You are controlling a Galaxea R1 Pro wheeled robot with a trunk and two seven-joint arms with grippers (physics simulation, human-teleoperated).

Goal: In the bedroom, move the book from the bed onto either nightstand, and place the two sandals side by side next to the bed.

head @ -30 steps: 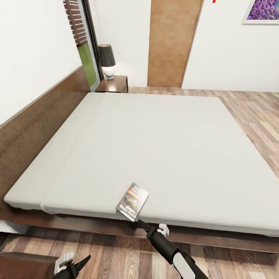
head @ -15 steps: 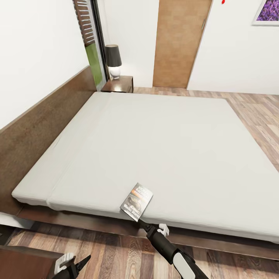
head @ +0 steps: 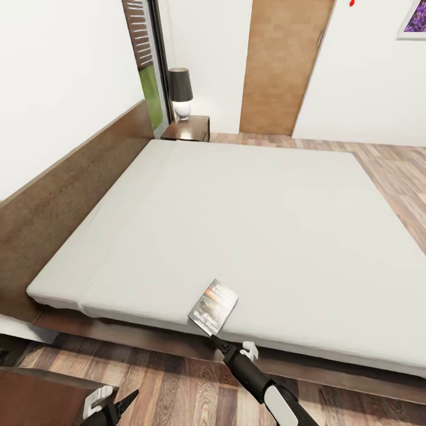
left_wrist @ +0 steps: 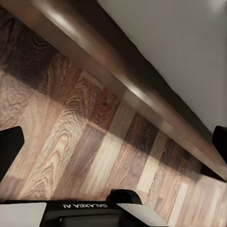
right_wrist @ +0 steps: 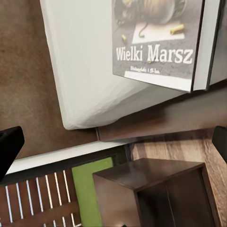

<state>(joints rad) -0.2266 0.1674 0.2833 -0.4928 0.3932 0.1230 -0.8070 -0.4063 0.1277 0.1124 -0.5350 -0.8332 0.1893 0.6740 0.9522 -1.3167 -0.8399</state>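
Head view: book (head: 213, 306) lying at near edge of bed (head: 248, 225), corner overhanging. Right gripper (head: 211, 337) reaching just below book corner; jaw state hard telling. Left gripper (head: 121, 404) hanging low over floor (head: 177, 384), jaws wide open. Nightstand (head: 190, 128) with lamp (head: 181, 93) sitting at far corner.

Left wrist view: fingertips (left_wrist: 9, 146) standing wide, bed frame (left_wrist: 142, 99) passing above floor.

Right wrist view: fingertips (right_wrist: 8, 144) spreading wide, holding nothing; book (right_wrist: 158, 42) lying on mattress edge.

The book (head: 213, 306) lies flat at the bed's (head: 248, 219) near edge.
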